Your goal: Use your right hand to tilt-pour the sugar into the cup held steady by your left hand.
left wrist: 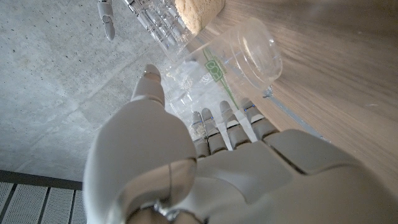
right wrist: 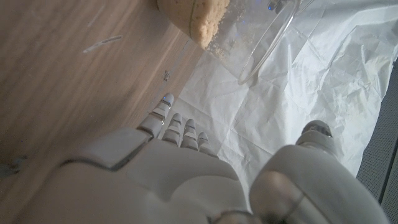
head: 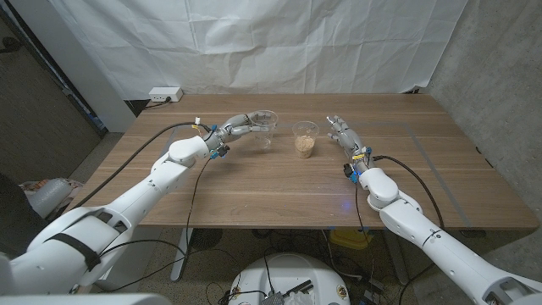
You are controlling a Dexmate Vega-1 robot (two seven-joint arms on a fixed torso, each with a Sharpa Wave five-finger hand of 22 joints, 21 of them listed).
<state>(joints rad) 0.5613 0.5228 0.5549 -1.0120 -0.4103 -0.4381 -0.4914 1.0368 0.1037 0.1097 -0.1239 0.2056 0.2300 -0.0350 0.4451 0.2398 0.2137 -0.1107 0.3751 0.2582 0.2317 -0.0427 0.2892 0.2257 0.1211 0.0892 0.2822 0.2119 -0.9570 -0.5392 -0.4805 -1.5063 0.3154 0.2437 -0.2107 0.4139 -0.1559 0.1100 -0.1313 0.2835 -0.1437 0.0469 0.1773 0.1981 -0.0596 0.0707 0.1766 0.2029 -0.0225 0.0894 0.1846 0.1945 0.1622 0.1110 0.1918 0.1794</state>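
The left hand grips an empty clear plastic cup, its fingers wrapped round the wall, and holds it tilted just above the wooden table. Near it, toward the table's middle, a second clear cup holding brown sugar stands upright. The right hand is just beside that cup, apart from it, fingers spread and holding nothing

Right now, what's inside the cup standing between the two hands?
The standing cup holds brownish sugar filling its lower part; above that it looks empty. Its bottom under the sugar is covered. The left hand grips a second, empty cup.
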